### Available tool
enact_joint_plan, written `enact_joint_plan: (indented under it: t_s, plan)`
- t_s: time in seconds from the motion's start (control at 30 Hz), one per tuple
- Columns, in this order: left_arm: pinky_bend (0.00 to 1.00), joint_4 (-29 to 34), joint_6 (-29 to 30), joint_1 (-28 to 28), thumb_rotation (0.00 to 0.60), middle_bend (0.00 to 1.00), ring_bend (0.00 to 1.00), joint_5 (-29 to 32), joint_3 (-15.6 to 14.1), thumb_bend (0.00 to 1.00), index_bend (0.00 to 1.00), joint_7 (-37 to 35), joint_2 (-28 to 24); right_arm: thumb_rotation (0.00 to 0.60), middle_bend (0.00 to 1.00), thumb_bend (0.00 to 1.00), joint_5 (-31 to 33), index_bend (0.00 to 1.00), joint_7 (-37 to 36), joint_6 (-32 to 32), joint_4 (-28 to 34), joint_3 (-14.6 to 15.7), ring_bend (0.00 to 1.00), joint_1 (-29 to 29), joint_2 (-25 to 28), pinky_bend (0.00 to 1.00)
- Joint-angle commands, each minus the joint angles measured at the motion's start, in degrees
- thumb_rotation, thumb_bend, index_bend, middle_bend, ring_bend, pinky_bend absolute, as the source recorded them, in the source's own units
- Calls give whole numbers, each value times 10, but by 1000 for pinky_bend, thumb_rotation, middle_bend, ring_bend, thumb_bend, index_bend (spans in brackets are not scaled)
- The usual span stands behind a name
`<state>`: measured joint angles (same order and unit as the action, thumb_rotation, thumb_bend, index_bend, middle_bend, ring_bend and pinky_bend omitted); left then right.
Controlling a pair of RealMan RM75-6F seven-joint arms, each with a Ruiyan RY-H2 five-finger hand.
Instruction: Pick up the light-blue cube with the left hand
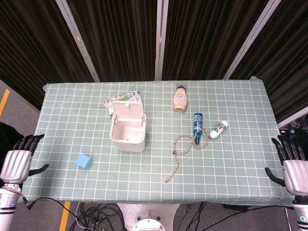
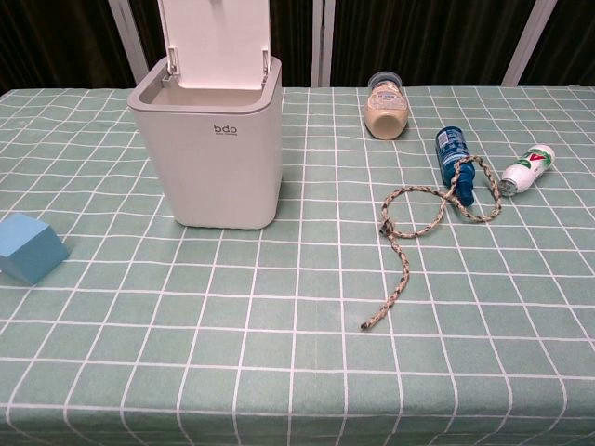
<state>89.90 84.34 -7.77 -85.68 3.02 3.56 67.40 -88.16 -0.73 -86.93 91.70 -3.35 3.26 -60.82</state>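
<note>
The light-blue cube lies on the green checked tablecloth near the front left; the chest view shows the cube at its left edge. My left hand hangs off the table's left edge, fingers spread, holding nothing, well left of the cube. Off the right edge, my right hand is likewise open and empty. Neither hand shows in the chest view.
A white bin with its lid up stands mid-table, right of the cube, with a crumpled packet behind it. Further right lie a sauce bottle, a blue bottle, a small white bottle and a looped rope.
</note>
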Motion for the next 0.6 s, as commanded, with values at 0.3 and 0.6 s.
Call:
enact_joint_plan:
  t_s: [0.3,0.6]
  plan:
    - [224,4,-20,-10,600,173,117,-30,-20,0,145,-9,7,600,0,176,1,0,1,-1,4,-2,0,0,3,0]
    - [224,1,-73,-41,600,173,117,-70,-46,0,145,7,33,600,0,176,2,0,1,-3,2,-1,0,-2,9,0]
